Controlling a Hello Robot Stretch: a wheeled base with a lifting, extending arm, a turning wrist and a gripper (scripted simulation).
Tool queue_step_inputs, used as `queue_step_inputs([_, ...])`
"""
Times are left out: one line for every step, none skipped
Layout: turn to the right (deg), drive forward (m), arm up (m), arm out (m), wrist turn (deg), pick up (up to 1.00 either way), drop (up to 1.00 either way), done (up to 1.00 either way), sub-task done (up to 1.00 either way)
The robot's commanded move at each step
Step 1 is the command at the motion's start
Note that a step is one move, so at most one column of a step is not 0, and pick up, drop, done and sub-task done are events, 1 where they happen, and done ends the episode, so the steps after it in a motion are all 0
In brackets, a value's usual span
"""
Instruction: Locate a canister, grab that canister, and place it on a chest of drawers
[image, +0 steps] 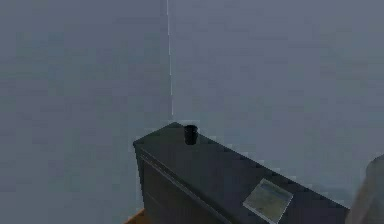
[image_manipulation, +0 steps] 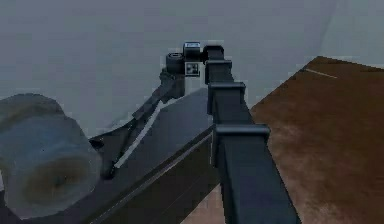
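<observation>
Forward view: a dark chest of drawers (image: 200, 170) stands in the corner of two pale blue-grey walls (image: 80, 70). Near the far end of its top stands a small dark cylinder (image: 189, 133). Nearer, toward the view's right, lies a pale flat sheet (image: 268, 198). At the right edge a pale rounded form (image: 375, 188) is cut off by the frame, and what it is cannot be told here.

Arm side view: the dark arm (image_manipulation: 238, 150) rises from the bottom edge, with the white marked squares (image_manipulation: 190, 62) at its far end. From there the hand (image_manipulation: 108, 170) slopes down toward the view's left, its thin fingers (image_manipulation: 140, 130) ending low over the dark top of the chest of drawers (image_manipulation: 170, 135). The pale canister (image_manipulation: 40, 150), a broad banded cylinder, rests on that top at the view's left, just beside the fingertips; whether they touch it cannot be told. With the canister at the hand's far end, it cannot be told whether the hand is grasping anything. Brown wooden floor (image_manipulation: 320, 130) lies to the right of the arm
</observation>
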Motion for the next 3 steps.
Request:
queue_step_inputs([0.0, 0.0, 0.0, 0.0, 39.0, 0.0, 0.0, 0.0, 0.0])
queue_step_inputs([0.0, 0.0, -0.08, 0.0, 0.0, 0.0, 0.0, 0.0, 0.0])
queue_step_inputs([0.0, 0.0, -0.32, 0.0, 0.0, 0.0, 0.0, 0.0, 0.0])
